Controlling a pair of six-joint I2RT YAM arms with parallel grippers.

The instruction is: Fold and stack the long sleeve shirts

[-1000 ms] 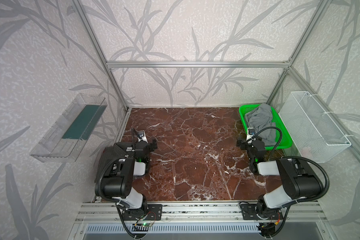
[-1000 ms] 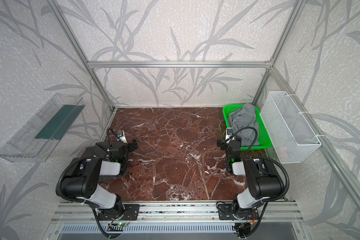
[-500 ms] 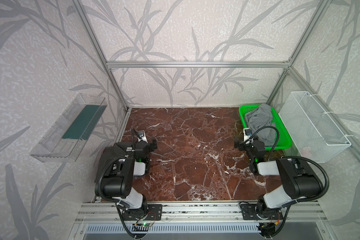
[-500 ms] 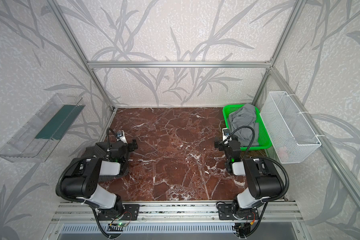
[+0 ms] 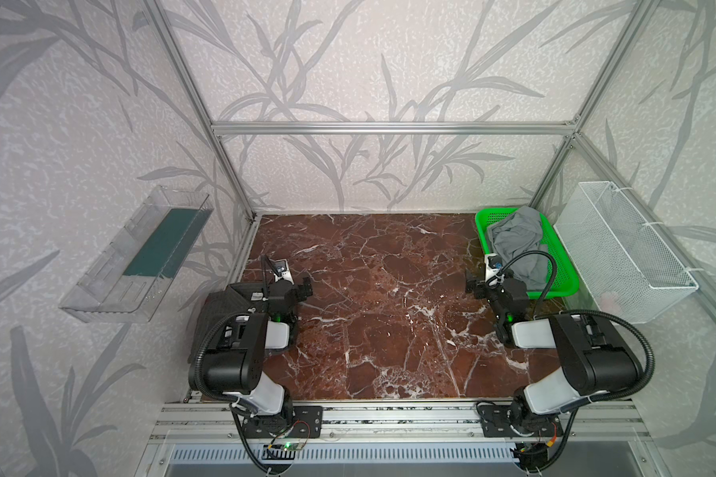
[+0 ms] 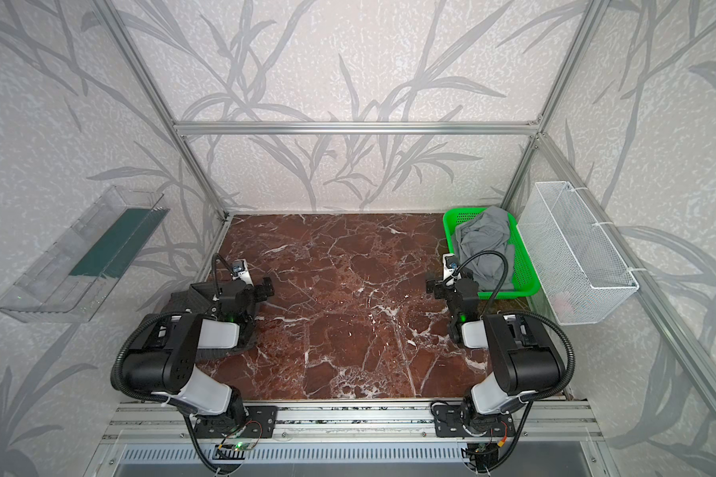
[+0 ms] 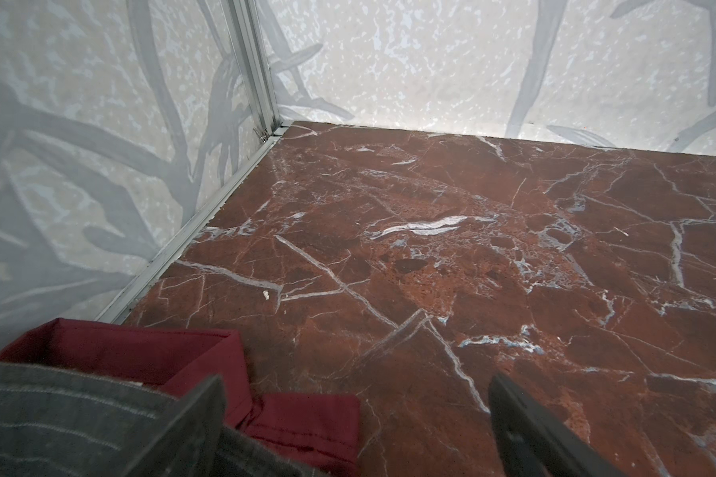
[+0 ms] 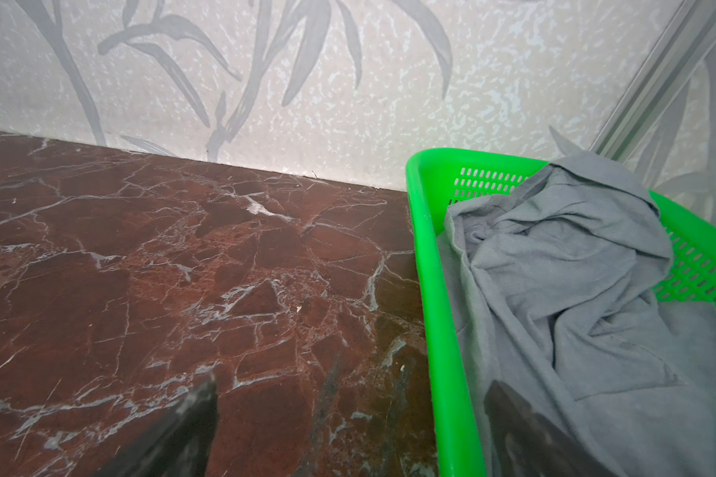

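Your left gripper (image 7: 354,388) and right gripper (image 8: 350,390) are both hanging wide open, holding nothing.
Beside the left one, the charcoal pinstriped shirt (image 7: 58,413) is lying folded atop the maroon shirt (image 7: 306,417) at the table's (image 7: 430,247) left edge, long axis apparently near-to-far, maroon collar facing far.

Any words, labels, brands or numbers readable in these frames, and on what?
None can be read.
A small white patch in a top view may be a label: too small to read.
The green basket, white wire basket, pinstriped shirt and maroon shirt show no print.
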